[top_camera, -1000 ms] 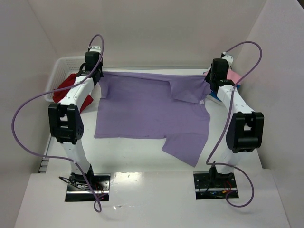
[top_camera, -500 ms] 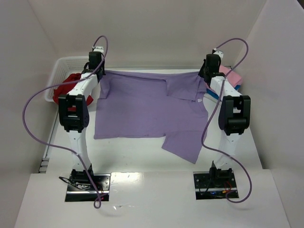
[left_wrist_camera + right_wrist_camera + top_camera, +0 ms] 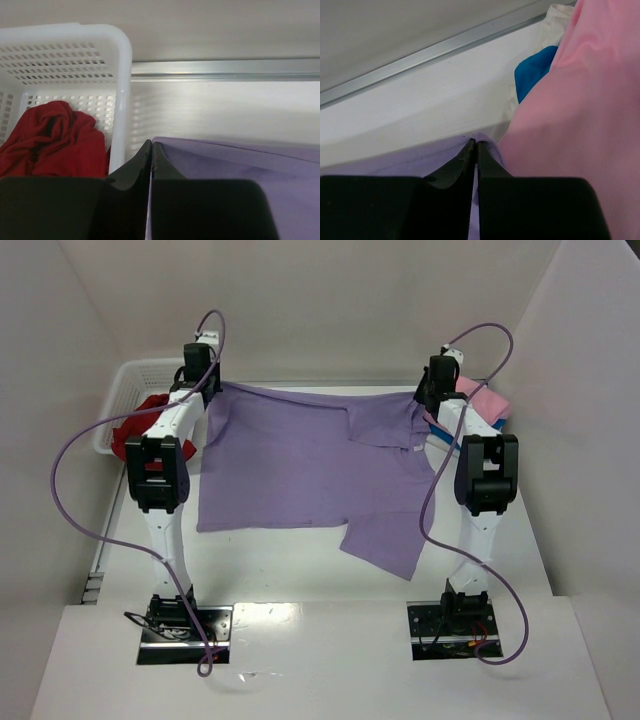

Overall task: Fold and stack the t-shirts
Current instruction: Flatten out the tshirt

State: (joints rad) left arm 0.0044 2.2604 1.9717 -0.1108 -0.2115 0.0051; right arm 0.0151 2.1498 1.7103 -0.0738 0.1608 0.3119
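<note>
Evidently well along: lavender t-shirt (image 3: pixel 300 465) spread mid-worktop, some others already folded. Left gripper (image 3: pixel 151 145) and right gripper (image 3: pixel 474 144) both clenched on its far corners at worktop's far edge. Red t-shirt (image 3: pixel 50 137) in basket (image 3: pixel 75 45), far-left; pink t-shirt (image 3: pixel 580 100), blue t-shirt (image 3: pixel 532 75) far-right corner.

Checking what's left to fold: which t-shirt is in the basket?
The deep red t-shirt, bunched inside the white basket at far left. The lavender t-shirt is spread on the table; the pink t-shirt and blue t-shirt lie at far right.
</note>
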